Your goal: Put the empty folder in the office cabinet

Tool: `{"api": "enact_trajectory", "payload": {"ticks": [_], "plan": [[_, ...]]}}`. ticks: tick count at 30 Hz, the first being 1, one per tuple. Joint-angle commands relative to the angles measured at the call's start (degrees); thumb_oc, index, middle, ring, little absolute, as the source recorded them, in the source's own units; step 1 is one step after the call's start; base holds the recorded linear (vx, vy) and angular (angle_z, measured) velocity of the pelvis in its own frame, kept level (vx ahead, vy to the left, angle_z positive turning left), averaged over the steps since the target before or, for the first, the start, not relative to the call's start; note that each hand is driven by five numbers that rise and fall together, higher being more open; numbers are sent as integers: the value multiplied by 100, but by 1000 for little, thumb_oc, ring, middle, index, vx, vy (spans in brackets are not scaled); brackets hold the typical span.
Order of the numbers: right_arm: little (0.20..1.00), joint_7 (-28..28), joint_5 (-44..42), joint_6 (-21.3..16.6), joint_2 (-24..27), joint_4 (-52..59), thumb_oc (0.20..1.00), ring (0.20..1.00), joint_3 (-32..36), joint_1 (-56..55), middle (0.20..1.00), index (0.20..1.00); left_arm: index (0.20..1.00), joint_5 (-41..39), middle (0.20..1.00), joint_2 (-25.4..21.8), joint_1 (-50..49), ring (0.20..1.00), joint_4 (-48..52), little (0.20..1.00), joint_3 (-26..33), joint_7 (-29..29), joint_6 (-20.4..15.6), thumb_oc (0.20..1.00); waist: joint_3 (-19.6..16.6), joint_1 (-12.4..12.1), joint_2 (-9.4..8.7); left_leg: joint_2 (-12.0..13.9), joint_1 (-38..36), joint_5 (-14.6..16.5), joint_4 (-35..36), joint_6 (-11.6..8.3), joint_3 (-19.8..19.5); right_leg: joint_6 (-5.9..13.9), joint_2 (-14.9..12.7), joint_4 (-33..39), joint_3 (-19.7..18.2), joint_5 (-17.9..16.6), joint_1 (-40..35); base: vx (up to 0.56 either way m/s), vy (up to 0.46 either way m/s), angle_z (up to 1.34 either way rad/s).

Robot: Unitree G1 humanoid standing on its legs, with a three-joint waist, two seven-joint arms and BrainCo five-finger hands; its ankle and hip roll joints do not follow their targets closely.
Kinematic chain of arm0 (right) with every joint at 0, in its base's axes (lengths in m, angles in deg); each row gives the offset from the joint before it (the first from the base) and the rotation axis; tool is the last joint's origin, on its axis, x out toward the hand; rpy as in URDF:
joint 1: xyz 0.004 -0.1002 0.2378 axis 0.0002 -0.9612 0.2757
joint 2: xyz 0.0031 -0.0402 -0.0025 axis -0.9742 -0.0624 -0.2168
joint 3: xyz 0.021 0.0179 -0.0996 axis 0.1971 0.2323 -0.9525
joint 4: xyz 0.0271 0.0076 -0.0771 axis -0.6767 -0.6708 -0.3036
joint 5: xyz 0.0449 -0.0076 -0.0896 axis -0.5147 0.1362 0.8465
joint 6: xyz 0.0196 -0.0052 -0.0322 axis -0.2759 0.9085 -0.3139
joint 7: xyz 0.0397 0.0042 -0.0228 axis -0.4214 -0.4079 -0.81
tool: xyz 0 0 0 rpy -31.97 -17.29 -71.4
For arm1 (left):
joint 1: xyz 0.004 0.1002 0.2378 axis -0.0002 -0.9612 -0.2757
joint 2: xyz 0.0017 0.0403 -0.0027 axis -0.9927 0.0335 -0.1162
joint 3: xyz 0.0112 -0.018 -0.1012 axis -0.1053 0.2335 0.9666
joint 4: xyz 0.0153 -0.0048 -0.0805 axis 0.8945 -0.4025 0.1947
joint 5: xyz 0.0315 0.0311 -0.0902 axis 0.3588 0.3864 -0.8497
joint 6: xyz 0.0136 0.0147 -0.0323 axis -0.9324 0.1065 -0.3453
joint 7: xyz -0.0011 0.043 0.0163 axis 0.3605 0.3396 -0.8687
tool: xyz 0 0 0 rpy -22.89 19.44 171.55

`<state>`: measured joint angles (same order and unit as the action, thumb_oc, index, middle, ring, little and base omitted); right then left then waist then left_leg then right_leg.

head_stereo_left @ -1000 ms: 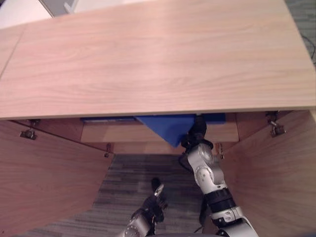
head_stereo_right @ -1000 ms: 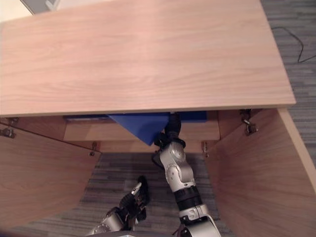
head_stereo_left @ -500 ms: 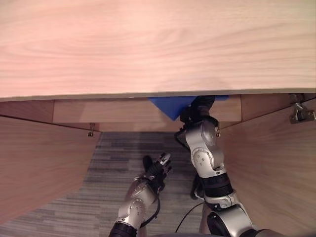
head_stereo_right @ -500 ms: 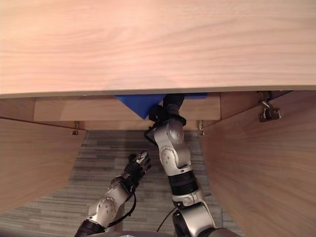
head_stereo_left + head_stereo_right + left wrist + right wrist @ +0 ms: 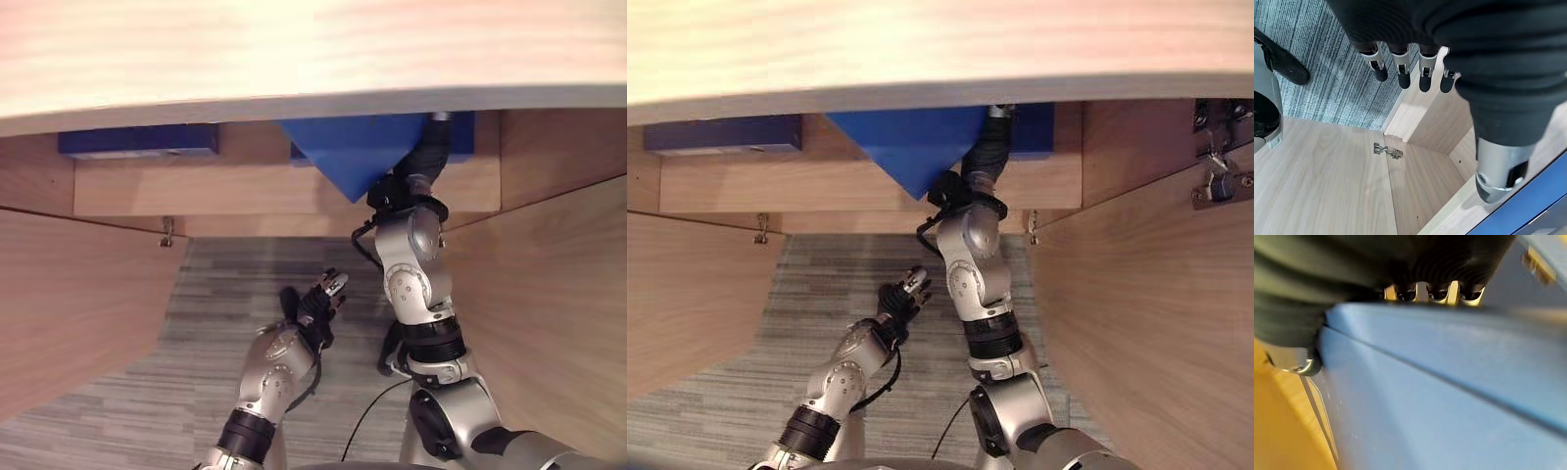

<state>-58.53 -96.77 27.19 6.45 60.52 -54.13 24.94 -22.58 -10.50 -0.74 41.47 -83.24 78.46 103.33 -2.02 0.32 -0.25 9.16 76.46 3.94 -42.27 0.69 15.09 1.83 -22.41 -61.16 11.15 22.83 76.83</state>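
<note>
Flanking folder (image 5: 353,157): blue box (image 5: 137,141), cabinet doors (image 5: 78,304).

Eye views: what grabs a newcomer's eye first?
The blue folder, tilted corner-down, pokes out from under the cabinet's wooden top, with the right hand gripping its edge on the shelf. Another blue folder lies flat on the shelf's left side. The left hand hangs open over the grey carpet between the open doors.
</note>
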Motion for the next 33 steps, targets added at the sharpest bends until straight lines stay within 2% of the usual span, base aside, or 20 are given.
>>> {"api": "enact_trajectory", "payload": {"ticks": [1, 3, 4, 6, 7, 8, 10, 11, 12, 13, 16, 18, 22, 26, 33], "plan": [[200, -172, 6, -363, -1166, 248, 200, 200, -122, 935, 200, 200, 1000, 64, 1000, 866, 50, 1000, -104, 1000, -118, -32, -15, 1000, 96, 30, 33, -142, -634, 1210, -635, 8, -23, 216, 199, 425, 365, -235, -165, 64, 8, -1], [200, -171, -96, -437, -1272, 168, 200, 200, -165, 632, 200, 200, 1000, 49, 1000, 870, -82, 1000, -70, 1000, -135, -40, 19, 1000, 69, 28, 52, -158, -691, 1062, -496, -2, -66, 176, 276, 546, 346, -391, -205, -3, -2, 2], [200, -169, -96, -437, -1271, 168, 200, 200, -167, 628, 200, 200, 1000, 48, 1000, 870, -83, 1000, -70, 1000, -135, -43, 22, 1000, 33, 24, 46, -141, -751, 1179, -509, -15, -22, 191, 237, 520, 407, -282, -261, -3, -10, 4], [200, -49, -134, -603, -1383, 154, 200, 200, -180, 530, 200, 200, 1000, 11, 1000, 866, -121, 1000, -47, 1000, -151, -67, 25, 1000, 23, 18, 52, -122, -797, 1191, -514, -30, 1, 162, 293, 574, 430, -322, -319, -9, -7, 1], [200, 5, -148, -756, -1490, 165, 200, 200, -203, 488, 200, 200, 1000, 11, 1000, 873, -79, 1000, -45, 1000, -158, -73, 8, 1000, 88, 18, 71, -131, -733, 1086, -540, -23, -16, 135, 356, 614, 381, -455, -288, 0, 0, 0], [200, 37, -162, -821, -1540, 158, 200, 200, -212, 448, 200, 200, 1000, 16, 1000, 878, -51, 1000, -57, 1000, -162, -82, 3, 1000, 73, 11, 72, -114, -786, 1206, -567, -34, 31, 147, 319, 591, 442, -349, -351, 0, 0, 0], [200, 114, -324, -1012, -1767, 73, 200, 200, -250, 401, 200, 200, 1000, 27, 1000, 914, 32, 1000, -94, 1000, -195, -123, -40, 1000, 165, 8, 120, -130, -689, 1090, -572, -11, 9, 130, 355, 618, 389, -459, -283, 0, 0, 0], [200, 144, -401, -1066, -1870, 51, 200, 200, -254, 396, 200, 200, 1000, 23, 1000, 936, 58, 1000, -115, 1000, -208, -133, -52, 1000, 150, -3, 130, -119, -738, 1199, -575, -21, 61, 147, 312, 586, 450, -358, -314, -79, 5, 1], [200, 127, -529, -1126, -2010, 12, 200, 200, -255, 377, 200, 200, 1000, 33, 1000, 961, 89, 1000, -130, 1000, -211, -136, -68, 1000, 217, -2, 152, -150, -662, 1077, -554, -3, 17, 144, 354, 608, 382, -463, -244, 66, 18, 0], [200, 143, -688, -1187, -2178, -48, 200, 200, -220, 373, 200, 200, 1000, 25, 1000, 994, 120, 1000, -150, 1000, -217, -138, -74, 1000, 212, -8, 169, -132, -700, 1206, -575, -15, 75, 172, 301, 565, 443, -334, -278, 0, 0, 0], [200, 135, -1205, -1379, -2642, -365, 200, 200, -46, 424, 200, 200, 1000, 7, 1000, 1046, 153, 1000, -222, 1000, -250, -159, -96, 1000, 261, -20, 204, -105, -639, 1186, -564, 2, 117, 187, 269, 577, 439, -346, -216, 24, 7, 0], [200, 157, -1345, -1476, -2766, -568, 200, 200, 124, 520, 200, 200, 1000, -2, 1000, 1062, 177, 1000, -246, 1000, -265, -169, -111, 1000, 283, -35, 217, -100, -599, 1175, -558, 12, 116, 196, 253, 575, 432, -357, -164, 0, 0, 0], [200, 381, -1435, -1603, -2776, -983, 200, 200, 536, 892, 200, 200, 1000, -5, 1000, 1143, 232, 1000, -314, 1000, -285, -166, -156, 1000, 334, -91, 284, -89, -496, 1157, -595, 30, 125, 210, 224, 539, 404, -364, -53, 0, 0, 0], [200, 379, -1293, -1689, -2765, -1329, 200, 200, 892, 1167, 200, 200, 1000, -29, 1000, 1136, 281, 1000, -376, 1000, -272, -180, -166, 1000, 388, -105, 247, -98, -463, 1143, -602, 46, 132, 254, 202, 514, 377, -352, -6, 0, 0, 0], [200, 371, -1455, -1739, -2776, -1942, 200, 200, 1258, 1244, 200, 200, 1000, -155, 1000, 1254, 347, 1000, -502, 1000, -243, -339, -228, 1000, 445, -137, 281, -101, -406, 1163, -699, 61, 142, 267, 159, 407, 347, -314, 70, 0, 0, 0]]}}
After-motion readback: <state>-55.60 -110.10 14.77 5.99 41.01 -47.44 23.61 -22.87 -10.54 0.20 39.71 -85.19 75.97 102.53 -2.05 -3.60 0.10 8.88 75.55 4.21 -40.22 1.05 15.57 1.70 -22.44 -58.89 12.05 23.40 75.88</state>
